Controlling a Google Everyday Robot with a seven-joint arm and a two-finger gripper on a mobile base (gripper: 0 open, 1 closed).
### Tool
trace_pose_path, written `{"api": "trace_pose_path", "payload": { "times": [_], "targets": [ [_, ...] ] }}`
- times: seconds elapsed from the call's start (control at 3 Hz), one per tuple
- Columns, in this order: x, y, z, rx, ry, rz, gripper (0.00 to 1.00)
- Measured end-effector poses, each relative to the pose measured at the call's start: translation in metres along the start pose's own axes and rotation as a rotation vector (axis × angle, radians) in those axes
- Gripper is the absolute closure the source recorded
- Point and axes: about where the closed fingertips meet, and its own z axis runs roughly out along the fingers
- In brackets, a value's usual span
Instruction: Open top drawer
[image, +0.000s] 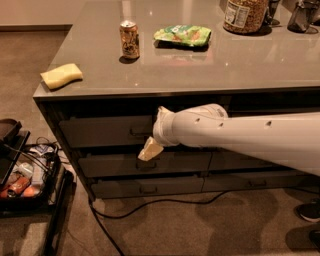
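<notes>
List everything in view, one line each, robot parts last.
counter: one, grey, above drawers
can: one, orange, on counter
snack bag: one, green, right of can
sponge: one, yellow, counter's left corner
jar: one, brownish, counter's far edge
top drawer: one, grey, under counter
lower drawers: two, grey, beneath it
cable: one, black, on floor
cart: one, black, far left
arm: one, white, from right
gripper: one, tan, just below top drawer's handle
</notes>
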Motion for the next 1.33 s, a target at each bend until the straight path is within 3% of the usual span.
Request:
{"api": "trace_pose_path", "payload": {
  "times": [0.33, 0.67, 1.33],
  "targets": [
    [0.006, -0.022, 0.03, -0.052, 0.076, 0.036, 0.0],
    [0.006, -0.021, 0.03, -0.052, 0.075, 0.035, 0.0],
    [0.026, -0.014, 0.047, -0.117, 0.171, 0.071, 0.0]
  ]
}}
